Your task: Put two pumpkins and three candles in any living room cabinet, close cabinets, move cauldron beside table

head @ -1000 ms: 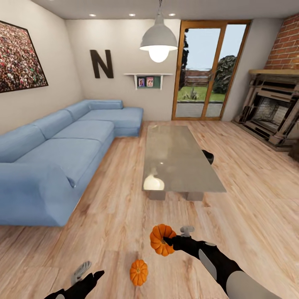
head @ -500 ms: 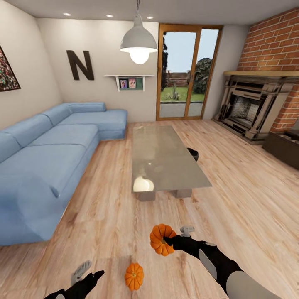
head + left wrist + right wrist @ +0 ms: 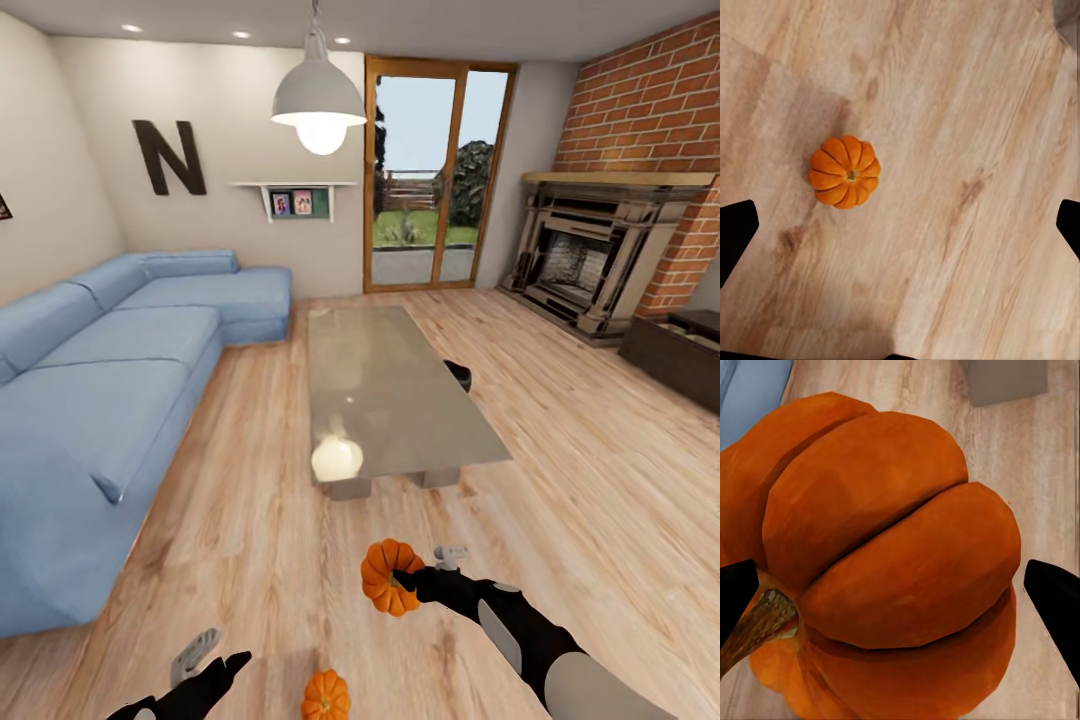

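Note:
My right gripper (image 3: 402, 578) is shut on an orange pumpkin (image 3: 388, 577), held above the wooden floor; in the right wrist view the pumpkin (image 3: 892, 562) sits between both fingertips (image 3: 735, 594). A second pumpkin (image 3: 326, 696) stands upright on the floor just below it in the head view. My left gripper (image 3: 222, 668) hovers open over that pumpkin (image 3: 844, 172), which lies off to one side of the gripper's (image 3: 900, 225) centre line. The glass-topped table (image 3: 390, 395) stands ahead. The black cauldron (image 3: 460, 374) peeks out by its right edge. The dark cabinet (image 3: 678, 352) shows at far right. The candles are out of view.
A blue corner sofa (image 3: 110, 380) runs along the left. A stone fireplace (image 3: 590, 250) stands in the brick wall at the right, beside a glass door (image 3: 430, 180). A pendant lamp (image 3: 318, 100) hangs over the table. Open floor lies between table and cabinet.
The camera has turned right: sofa and table slid left in the picture and the cabinet came into view. The floor pumpkin now sits lower in the picture. Both arms hold their poses.

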Controlling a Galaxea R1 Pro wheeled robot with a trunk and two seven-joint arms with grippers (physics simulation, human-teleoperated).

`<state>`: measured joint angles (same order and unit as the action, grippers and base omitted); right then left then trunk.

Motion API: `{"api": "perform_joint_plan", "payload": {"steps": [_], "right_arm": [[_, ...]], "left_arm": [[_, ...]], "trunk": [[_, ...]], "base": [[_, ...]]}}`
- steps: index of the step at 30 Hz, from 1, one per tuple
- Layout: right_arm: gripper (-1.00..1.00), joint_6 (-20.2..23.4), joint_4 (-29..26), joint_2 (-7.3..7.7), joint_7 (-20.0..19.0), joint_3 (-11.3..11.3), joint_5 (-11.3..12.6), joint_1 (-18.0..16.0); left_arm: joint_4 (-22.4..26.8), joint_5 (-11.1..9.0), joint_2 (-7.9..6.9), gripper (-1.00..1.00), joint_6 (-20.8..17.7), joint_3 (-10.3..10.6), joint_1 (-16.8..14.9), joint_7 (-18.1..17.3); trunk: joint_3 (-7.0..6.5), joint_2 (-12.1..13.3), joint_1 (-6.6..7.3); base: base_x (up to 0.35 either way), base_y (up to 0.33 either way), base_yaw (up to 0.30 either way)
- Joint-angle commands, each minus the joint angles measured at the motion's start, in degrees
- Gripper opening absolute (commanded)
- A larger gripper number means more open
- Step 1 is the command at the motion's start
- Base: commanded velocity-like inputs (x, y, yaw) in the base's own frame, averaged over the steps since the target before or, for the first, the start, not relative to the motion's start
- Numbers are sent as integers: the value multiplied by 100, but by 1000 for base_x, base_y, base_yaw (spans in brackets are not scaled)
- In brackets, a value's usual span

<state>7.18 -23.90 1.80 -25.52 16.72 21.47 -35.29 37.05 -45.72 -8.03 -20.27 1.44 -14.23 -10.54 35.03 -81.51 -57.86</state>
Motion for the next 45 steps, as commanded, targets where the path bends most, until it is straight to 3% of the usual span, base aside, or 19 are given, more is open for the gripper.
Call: {"api": "perform_joint_plan", "payload": {"steps": [1, 23, 35, 45], "right_arm": [[-100, 38, -9, 4, 3, 24, 68, -4], [-100, 38, -9, 13, 3, 15, 68, -4], [-100, -131, -9, 20, 3, 15, 63, -4], [-100, -225, -5, 29, -8, 15, 59, -4]], "left_arm": [[4, -51, -5, 100, -21, 15, -1, 5], [4, -44, -5, 100, -19, 14, -1, 0], [5, -26, -5, 100, -21, 26, -1, -19], [4, -35, -5, 100, -21, 15, -1, -10]], "trunk": [[5, -3, -3], [5, -3, -3], [5, -3, -3], [5, -3, -3]], "base": [[282, 5, -204], [153, 5, -277], [-167, -166, -24], [53, -86, 0]]}}
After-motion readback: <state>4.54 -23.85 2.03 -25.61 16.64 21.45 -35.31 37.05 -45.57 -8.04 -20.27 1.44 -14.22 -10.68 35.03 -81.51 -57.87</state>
